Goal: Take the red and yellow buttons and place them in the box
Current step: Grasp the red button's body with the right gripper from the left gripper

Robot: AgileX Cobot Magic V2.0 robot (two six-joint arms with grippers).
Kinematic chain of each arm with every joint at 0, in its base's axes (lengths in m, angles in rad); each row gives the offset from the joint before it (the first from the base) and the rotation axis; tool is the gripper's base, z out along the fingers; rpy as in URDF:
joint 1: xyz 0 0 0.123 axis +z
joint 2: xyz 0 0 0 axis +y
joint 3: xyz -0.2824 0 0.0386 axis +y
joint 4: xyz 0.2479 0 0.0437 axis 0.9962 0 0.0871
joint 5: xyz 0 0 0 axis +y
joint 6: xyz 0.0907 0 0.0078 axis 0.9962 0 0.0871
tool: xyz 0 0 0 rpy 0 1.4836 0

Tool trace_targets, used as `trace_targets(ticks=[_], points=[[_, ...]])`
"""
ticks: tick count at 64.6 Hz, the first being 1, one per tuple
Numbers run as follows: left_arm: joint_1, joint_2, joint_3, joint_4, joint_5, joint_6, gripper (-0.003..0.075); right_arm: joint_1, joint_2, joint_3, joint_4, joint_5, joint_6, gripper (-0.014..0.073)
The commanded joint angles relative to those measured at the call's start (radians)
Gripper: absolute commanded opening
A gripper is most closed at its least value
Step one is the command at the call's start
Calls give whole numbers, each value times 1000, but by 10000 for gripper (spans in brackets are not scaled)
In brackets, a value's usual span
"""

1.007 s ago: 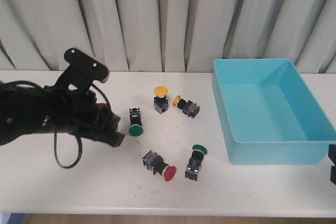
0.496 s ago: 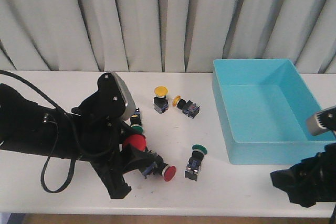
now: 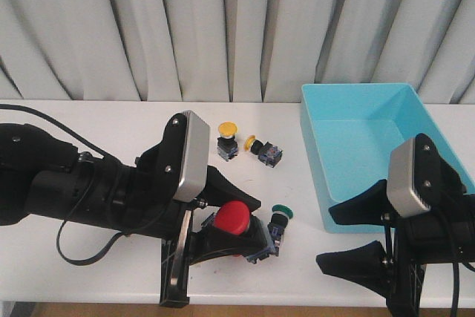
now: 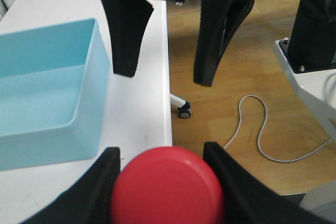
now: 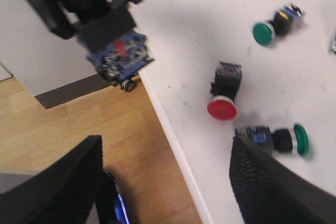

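A red button (image 3: 234, 214) is held above the table's front edge, with my left gripper (image 3: 242, 228) shut on it. In the left wrist view its red cap (image 4: 167, 190) fills the gap between the black fingers (image 4: 107, 174). My right gripper (image 3: 362, 235) stands open and empty in front of the turquoise box (image 3: 386, 206), over the table's edge (image 5: 173, 145). Another red button (image 5: 222, 107) lies on the table. Two yellow buttons (image 3: 227, 139) (image 3: 263, 149) sit further back, to the left of the box.
A green-capped button (image 3: 280, 214) lies just behind the held one, and a second green one (image 5: 264, 32) lies further off. The white table's front edge (image 4: 167, 103) runs close by, with wooden floor and a cable (image 4: 257, 135) beyond it. Grey curtains (image 3: 223, 27) hang behind.
My left arm has swung right and toward the camera, carrying the red button to the front edge. The right arm has swung left into view with its jaws open.
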Motion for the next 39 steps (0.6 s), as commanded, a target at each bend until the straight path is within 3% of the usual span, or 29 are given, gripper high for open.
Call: trace_targets(ticks=[1,12,28,39], points=[[-3,-27,-27,-74,32,31,199,-2,-2,-31,102,49,-127,488],[-3,-27,-27,-74,32,57,199,9,3,-44,140,55,-189,481],[-3,-27,-27,-74,32,57,199,199,68,-155,-3,-28,-128,461],[-3,-27,-27,-74,42,57,199,269,140,-223,-33,-37,-131,461]])
